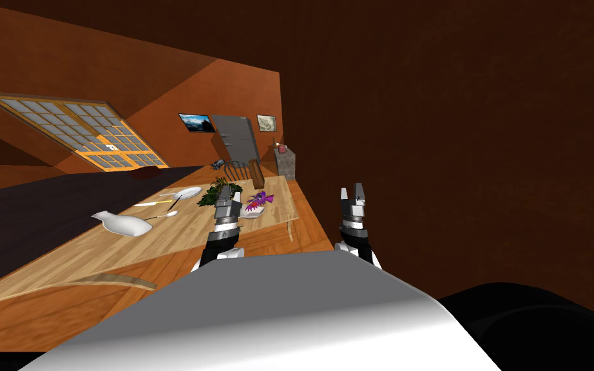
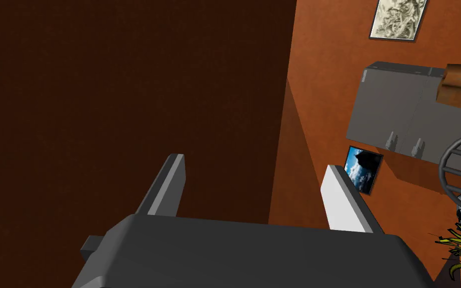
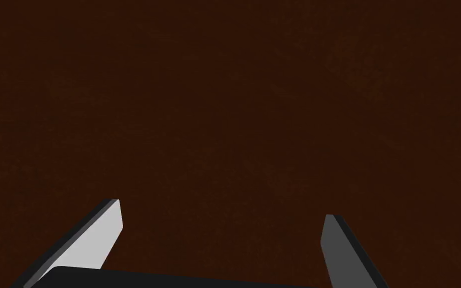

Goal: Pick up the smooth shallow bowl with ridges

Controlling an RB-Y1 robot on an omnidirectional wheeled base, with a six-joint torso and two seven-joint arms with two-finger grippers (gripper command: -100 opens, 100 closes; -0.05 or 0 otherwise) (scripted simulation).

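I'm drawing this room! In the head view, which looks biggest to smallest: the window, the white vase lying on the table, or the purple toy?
1. window
2. white vase
3. purple toy
The white vase lies nearer the camera than the purple toy, so their true sizes are unsure.

Head overlooks table (image 1: 96,248); wrists face dark wall (image 3: 230,100).
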